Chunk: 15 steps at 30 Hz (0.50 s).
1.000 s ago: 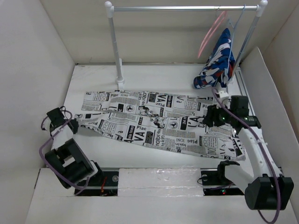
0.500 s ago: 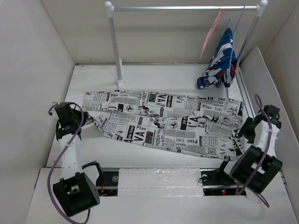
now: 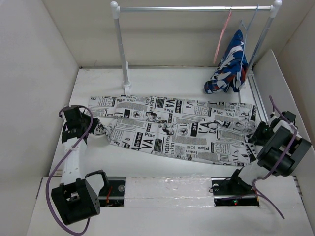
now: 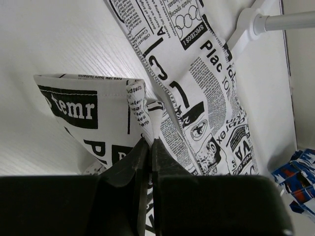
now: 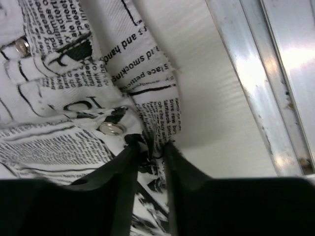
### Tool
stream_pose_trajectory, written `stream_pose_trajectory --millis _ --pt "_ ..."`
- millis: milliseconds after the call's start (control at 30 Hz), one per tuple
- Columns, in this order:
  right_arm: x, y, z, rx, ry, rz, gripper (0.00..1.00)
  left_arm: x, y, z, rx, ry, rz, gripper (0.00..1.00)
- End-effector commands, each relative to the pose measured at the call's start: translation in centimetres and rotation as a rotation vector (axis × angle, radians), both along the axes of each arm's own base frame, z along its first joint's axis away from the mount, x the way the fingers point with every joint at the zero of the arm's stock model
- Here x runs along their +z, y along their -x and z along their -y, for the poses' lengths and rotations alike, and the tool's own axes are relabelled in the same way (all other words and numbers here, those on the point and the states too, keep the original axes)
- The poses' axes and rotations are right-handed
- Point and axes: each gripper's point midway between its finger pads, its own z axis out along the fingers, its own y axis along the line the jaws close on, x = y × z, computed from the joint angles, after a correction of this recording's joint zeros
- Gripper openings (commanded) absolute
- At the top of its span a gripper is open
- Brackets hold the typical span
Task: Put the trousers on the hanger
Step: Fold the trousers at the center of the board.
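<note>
Trousers [image 3: 182,130] spread flat, left claw [image 4: 146,143] clamped on hem [image 4: 88,105], right claw [image 5: 150,145] clamped on waistband [image 5: 152,98]

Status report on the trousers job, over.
Left gripper shut on trousers hem. Right gripper pinching waistband. Rest flat on table; hanger on rail beside patterned garment.

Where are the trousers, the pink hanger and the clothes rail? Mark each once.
trousers [image 3: 172,130]: top view, printed cloth at mid-leg.
pink hanger [image 3: 222,35]: top view, on its thin side wire.
clothes rail [image 3: 192,8]: top view, middle of the horizontal bar.
</note>
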Motion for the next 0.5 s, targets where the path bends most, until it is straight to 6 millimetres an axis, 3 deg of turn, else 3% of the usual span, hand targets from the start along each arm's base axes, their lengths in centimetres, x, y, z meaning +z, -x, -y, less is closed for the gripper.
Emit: stream_pose_trajectory --millis 0,33,67,167,233,267,367,433,467 --pt "-1.8 -1.5 -0.3 0.066 -0.064 0.047 0.29 2.3 -0.8 -0.5 -0.003 -0.044 0.057 0.00" --pt "-2.2 -1.9 -0.2 0.075 -0.080 0.048 0.16 2.2 -0.6 -0.6 -0.003 -0.051 0.052 0.00" --pt "-1.0 -3.6 0.6 0.116 -0.053 0.092 0.04 2.3 -0.5 -0.7 0.000 -0.058 0.053 0.00" --pt "0.3 -5.4 1.9 0.182 -0.009 0.076 0.05 1.7 0.2 -1.3 0.020 -0.087 0.018 0.00" --pt "3.0 -7.7 4.0 0.195 0.060 0.129 0.09 1.5 0.7 -1.3 0.026 -0.094 0.008 0.00" --pt "4.1 -7.8 4.9 0.179 0.100 0.120 0.31 1.2 0.9 -1.3 0.025 -0.093 0.001 0.00" --pt "7.1 -6.1 5.6 0.120 0.131 0.107 0.66 1.1 1.2 -0.9 0.012 -0.085 -0.003 0.00" --pt "7.3 -4.0 5.0 0.078 0.125 0.092 0.72 1.4 1.1 -0.3 -0.009 -0.078 0.010 0.00" --pt "8.8 -2.8 4.9 0.033 0.164 0.116 0.74 1.5 1.0 0.1 -0.025 -0.074 0.013 0.00"
